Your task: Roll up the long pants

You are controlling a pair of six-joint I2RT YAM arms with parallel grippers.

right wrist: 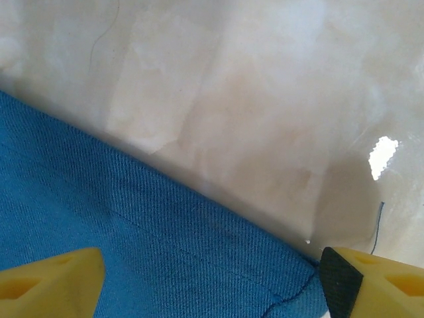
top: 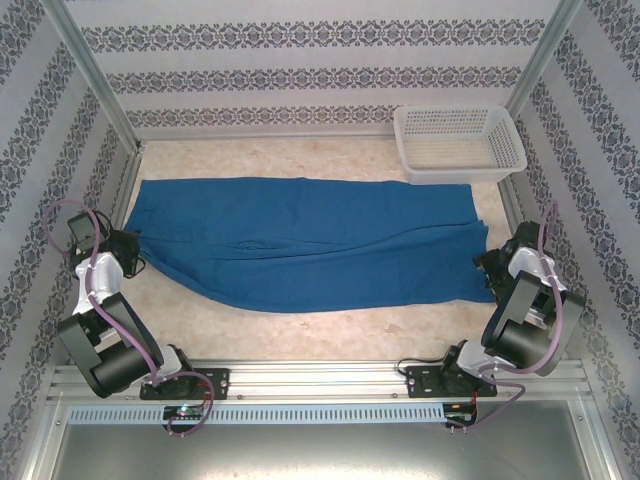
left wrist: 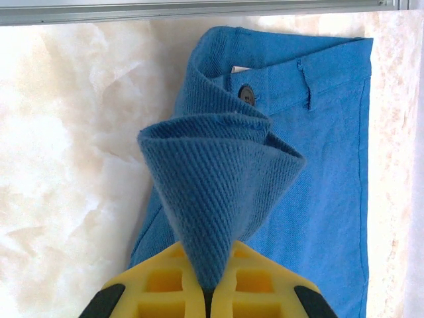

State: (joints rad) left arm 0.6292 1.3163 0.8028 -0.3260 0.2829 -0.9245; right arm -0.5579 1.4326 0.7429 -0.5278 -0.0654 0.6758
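Note:
The long pants (top: 300, 245) lie spread flat across the table, royal blue, with the waist at the left and the leg hems at the right. My left gripper (top: 128, 244) sits at the waist's near corner. In the left wrist view this gripper (left wrist: 209, 258) is shut on a raised fold of the waistband (left wrist: 218, 172), with the dark button (left wrist: 246, 95) just beyond. At the near hem corner my right gripper (top: 491, 266) stands low. In the right wrist view it (right wrist: 212, 291) is open, its yellow fingers (right wrist: 50, 281) standing either side of the hem corner (right wrist: 291, 278) without pinching it.
A white mesh basket (top: 500, 140) stands at the back right corner, just beyond the pants' far hem. Patterned walls and metal posts close in the table on three sides. Bare marbled tabletop (top: 330, 325) lies between the pants and the arm bases.

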